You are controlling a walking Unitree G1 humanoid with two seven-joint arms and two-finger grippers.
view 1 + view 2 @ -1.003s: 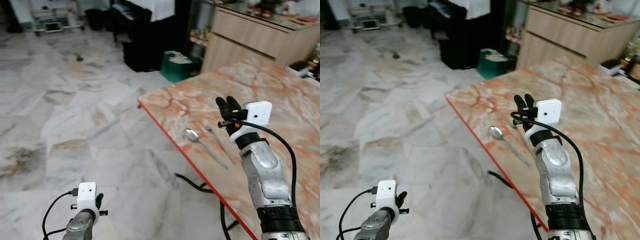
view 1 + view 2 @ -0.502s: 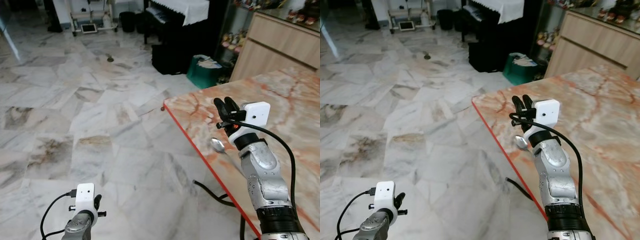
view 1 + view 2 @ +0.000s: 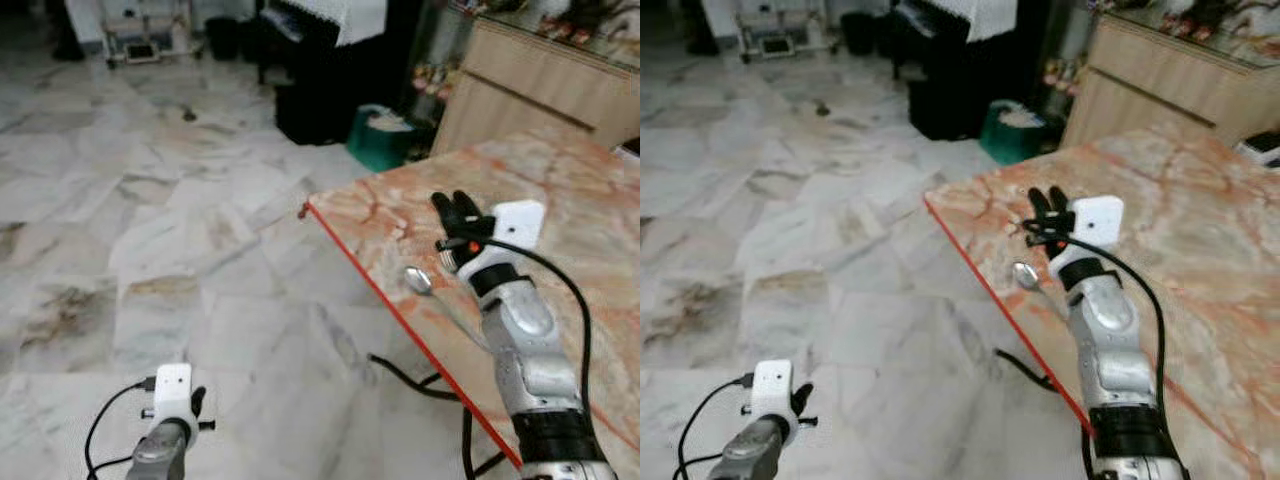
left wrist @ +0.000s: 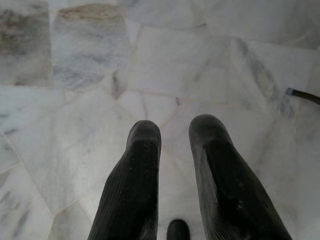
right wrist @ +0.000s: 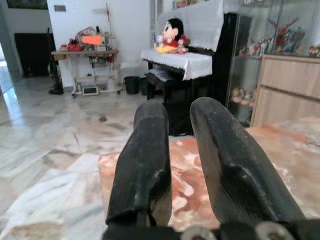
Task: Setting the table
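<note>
A silver spoon (image 3: pixel 417 279) lies on the pink marble table (image 3: pixel 580 190), close to its red front edge, with its handle running back under my right arm. My right gripper (image 3: pixel 458 208) is raised just above and beyond the spoon's bowl. Its fingers (image 5: pixel 150 150) stand almost together with nothing between them and point over the table's corner. My left gripper (image 3: pixel 196 402) hangs low over the marble floor, and its fingers (image 4: pixel 140 165) are also nearly together and empty.
The table's corner (image 3: pixel 305 210) juts toward the open marble floor on my left. A black cable (image 3: pixel 400 365) trails under the table edge. Beyond stand a green bin (image 3: pixel 385 135), a black piano (image 3: pixel 310 80) and a wooden sideboard (image 3: pixel 530 90).
The camera has swung, so the whole scene shifted sideways and back. My right gripper stays raised over the spoon. The left arm still hangs.
</note>
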